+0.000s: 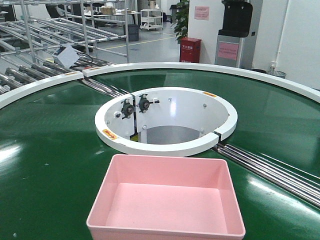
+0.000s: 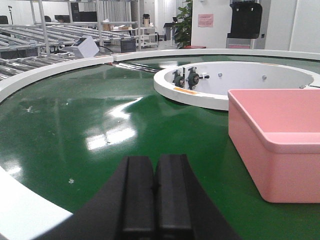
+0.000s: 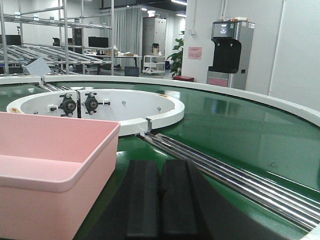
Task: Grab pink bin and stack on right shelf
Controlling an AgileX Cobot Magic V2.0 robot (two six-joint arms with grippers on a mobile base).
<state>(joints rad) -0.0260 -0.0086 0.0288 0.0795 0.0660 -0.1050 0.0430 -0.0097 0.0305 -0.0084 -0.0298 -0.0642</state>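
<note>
Looking down on the pink bin (image 1: 165,200), upright and empty on the green conveyor belt (image 1: 50,150), just short of the white ring (image 1: 165,120). Holding back on its near side, well above the belt, with the left tool (image 2: 154,197) and the right tool (image 3: 160,202) off to its left and right, each with pads pressed together, gripping nothing, clear of the walls. No right shelf in view. Risks: shoving the bin along the glossy belt by closing in with pads unparted; slipping off the sloping walls through a shallow pinch at the rim; twisting it loose by raising one side ahead of the other.
</note>
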